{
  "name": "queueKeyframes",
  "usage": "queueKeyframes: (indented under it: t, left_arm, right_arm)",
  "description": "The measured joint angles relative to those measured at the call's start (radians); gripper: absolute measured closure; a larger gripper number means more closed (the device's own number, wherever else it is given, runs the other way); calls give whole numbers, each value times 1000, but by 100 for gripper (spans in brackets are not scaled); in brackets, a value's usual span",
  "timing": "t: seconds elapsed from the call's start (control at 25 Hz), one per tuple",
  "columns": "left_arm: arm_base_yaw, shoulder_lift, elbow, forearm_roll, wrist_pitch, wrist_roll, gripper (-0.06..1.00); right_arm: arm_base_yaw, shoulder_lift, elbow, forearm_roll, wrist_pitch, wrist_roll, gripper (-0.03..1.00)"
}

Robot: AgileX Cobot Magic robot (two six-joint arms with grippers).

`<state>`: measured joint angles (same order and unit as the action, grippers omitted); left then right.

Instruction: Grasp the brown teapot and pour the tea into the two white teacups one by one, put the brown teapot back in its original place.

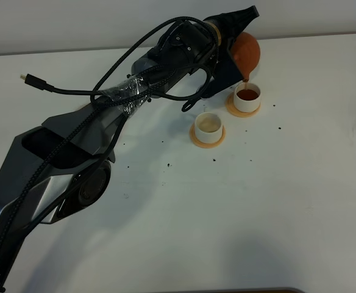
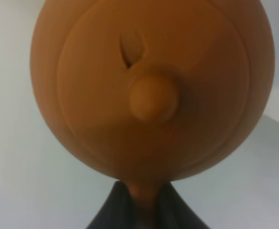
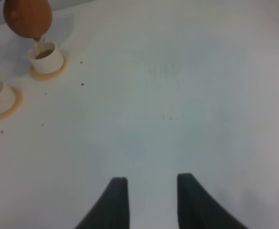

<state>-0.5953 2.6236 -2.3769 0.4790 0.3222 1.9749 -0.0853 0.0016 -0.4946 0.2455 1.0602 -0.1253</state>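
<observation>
Closest to the lens, filling the left wrist view, was the round orange-brown clay teapot (image 2: pixel 149 95), its knobbed lid facing the camera. The left gripper (image 2: pixel 144 210) was clenched on its loop handle, a dark finger on either side.

From the high view, the pot hung tipped in the air with its spout down. A thin dark stream fell into a small white cylindrical teacup (image 1: pixel 247 97) at six o'clock from it. That cup, on its round orange-tan coaster (image 1: pixel 234 112), already held dark tea fairly high. The second white teacup (image 1: pixel 208 126), at about eight o'clock from the first, showed only a pale inside. Dark specks (image 1: pixel 167 164) dotted the white table (image 1: pixel 257 201). The pale saucer was not visible.

The right gripper (image 3: pixel 151 191) hung over bare table, fingers spread, holding nothing.

Likely risks: more tipping could overfill the first cup. The steep tilt might loosen the lid. The pot might swivel in the narrow pinch, sending tea onto the coaster. Crossing over could clip the unfilled cup.
</observation>
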Motion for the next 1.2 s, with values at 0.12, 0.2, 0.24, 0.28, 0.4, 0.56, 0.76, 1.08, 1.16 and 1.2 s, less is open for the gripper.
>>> queueKeyframes:
  t: [0.12, 0.2, 0.24, 0.28, 0.4, 0.56, 0.76, 1.08, 1.16, 1.2]
  left_arm:
    - [0, 0, 0, 0, -5, 0, 83]
    - [0, 0, 0, 0, -11, 3, 83]
    - [0, 0, 0, 0, -18, 6, 83]
    - [0, 0, 0, 0, -23, 12, 83]
    - [0, 0, 0, 0, -36, 31, 83]
    - [0, 0, 0, 0, -38, 39, 83]
    - [0, 0, 0, 0, -40, 40, 83]
    - [0, 0, 0, 0, -40, 41, 83]
    - [0, 0, 0, 0, -40, 41, 83]
    - [0, 0, 0, 0, -38, 41, 83]
  right_arm:
    - [0, 0, 0, 0, 0, 0, 73]
    - [0, 0, 0, 0, 0, 0, 73]
    - [0, 0, 0, 0, 0, 0, 73]
    - [0, 0, 0, 0, 0, 0, 73]
    - [0, 0, 0, 0, 0, 0, 73]
    - [0, 0, 0, 0, 0, 0, 73]
    - [0, 0, 0, 0, 0, 0, 73]
    - [0, 0, 0, 0, 0, 0, 73]
    - [0, 0, 0, 0, 0, 0, 73]
    - [0, 0, 0, 0, 0, 0, 73]
